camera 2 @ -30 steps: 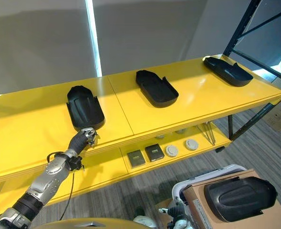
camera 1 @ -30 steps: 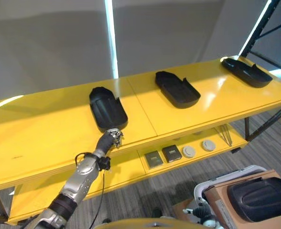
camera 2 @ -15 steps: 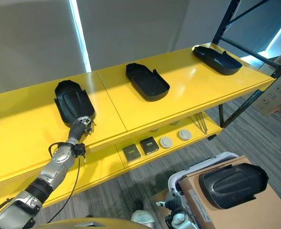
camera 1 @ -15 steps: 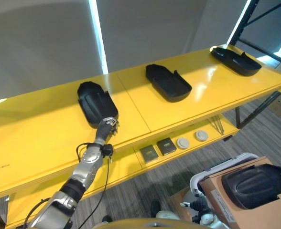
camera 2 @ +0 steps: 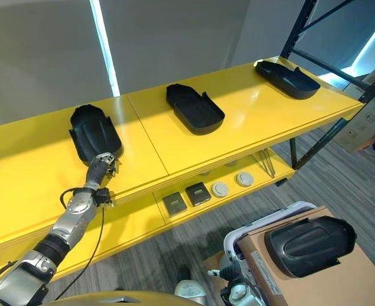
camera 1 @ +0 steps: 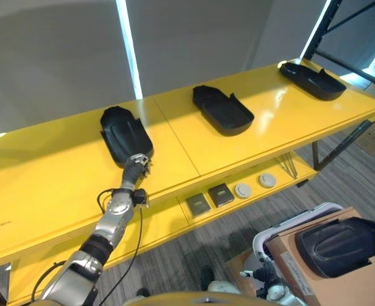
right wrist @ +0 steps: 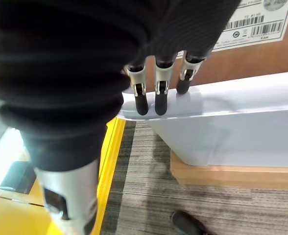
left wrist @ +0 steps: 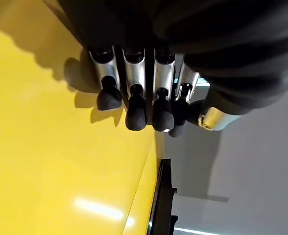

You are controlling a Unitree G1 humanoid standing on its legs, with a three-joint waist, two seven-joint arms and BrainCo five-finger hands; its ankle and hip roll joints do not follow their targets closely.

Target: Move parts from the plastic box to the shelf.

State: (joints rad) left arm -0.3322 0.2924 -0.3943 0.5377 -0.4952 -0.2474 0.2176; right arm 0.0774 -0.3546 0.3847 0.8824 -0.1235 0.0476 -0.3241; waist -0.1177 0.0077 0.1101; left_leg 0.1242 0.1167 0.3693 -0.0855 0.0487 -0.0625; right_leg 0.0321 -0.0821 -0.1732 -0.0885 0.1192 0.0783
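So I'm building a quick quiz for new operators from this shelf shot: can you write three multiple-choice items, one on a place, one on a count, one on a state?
1. Where is the left hand?
A. At the near end of the leftmost black part on the top shelf
B. On the lower shelf
C. Inside the cardboard box

2. How many black parts lie on the top shelf?
A. One
B. Three
C. Five

3. How are the left hand's fingers?
A. Spread wide open
B. Curled nearly shut
C. Pinching a cable

Answers:
1 A: the left hand sits by the near end of the leftmost black part on the top shelf.
2 B: besides that one, a middle part and a right part lie there.
3 B: the left wrist view shows the fingers curled nearly shut above the yellow surface.
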